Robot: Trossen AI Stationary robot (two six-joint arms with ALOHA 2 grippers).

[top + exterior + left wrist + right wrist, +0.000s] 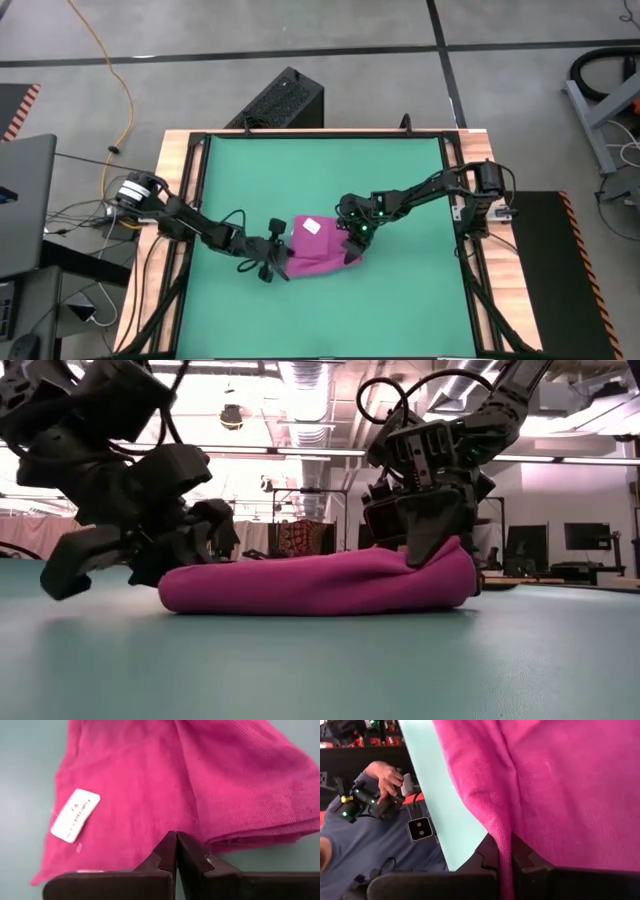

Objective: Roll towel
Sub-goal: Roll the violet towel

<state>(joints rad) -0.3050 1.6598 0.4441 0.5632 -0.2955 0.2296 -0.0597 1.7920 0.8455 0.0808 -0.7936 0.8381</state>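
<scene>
The magenta-pink towel [318, 248] lies bunched in a thick folded bundle on the green mat [400, 180], its white tag [75, 815] facing up. My right gripper [352, 238] stands over the towel's right end and is shut on it; it also shows in the low view [432, 545]. My left gripper [274, 252] is shut at the towel's left edge, its fingertips [176, 845] pointing at the cloth. Whether the left gripper touches the towel, I cannot tell. My right gripper pinches a raised fold of the towel [505, 837] between its two fingers, at the towel's right end [445, 565]. The fingers come from above, pointing down. The towel stays lying on the mat and is not lifted.
The mat is framed by a wooden table edge [185, 150]. A black box [282, 100] stands beyond the far edge and a laptop [25, 200] is at the left. A person's hand on a controller [385, 780] shows beyond the table.
</scene>
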